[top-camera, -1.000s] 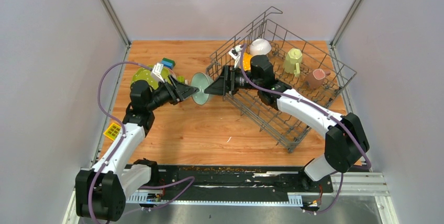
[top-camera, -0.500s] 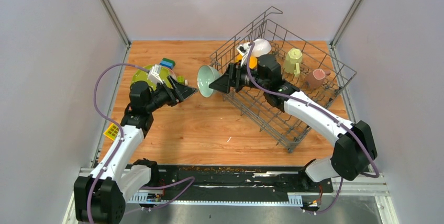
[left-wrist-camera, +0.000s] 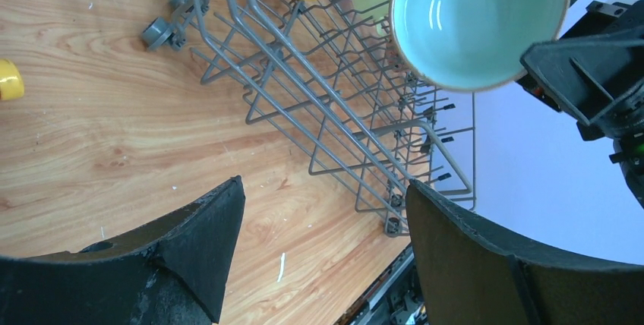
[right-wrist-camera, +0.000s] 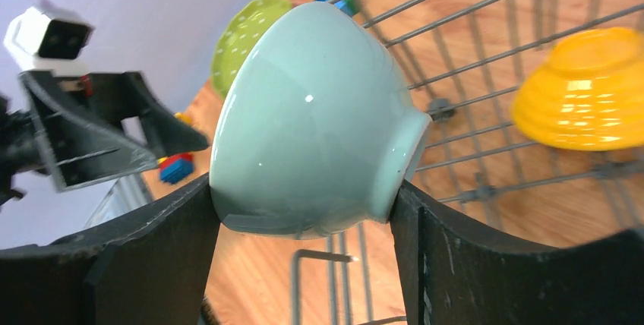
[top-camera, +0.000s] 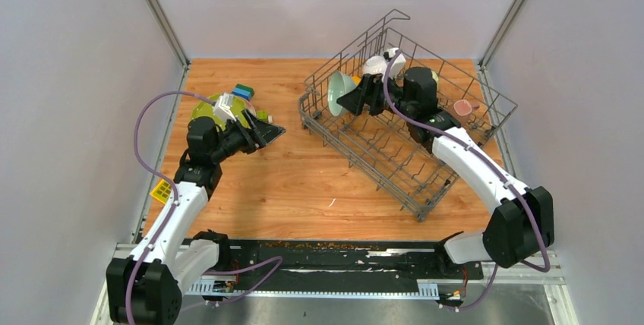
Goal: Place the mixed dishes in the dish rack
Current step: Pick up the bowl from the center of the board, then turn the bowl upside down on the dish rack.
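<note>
Swung away from the table's middle, the pale-green bowl [right-wrist-camera: 304, 127] now hangs on its side, mouth toward the table's left edge, clamped in the right gripper [top-camera: 351, 99] just above the dish rack's [top-camera: 363, 164] far-left corner, while the left gripper [top-camera: 267, 129] gapes empty, well apart.

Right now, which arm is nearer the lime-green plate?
Left. Its open fingers hover just beside the plate; the right arm's fingers are across the table over the dish rack, gripping a pale-green bowl.
</note>
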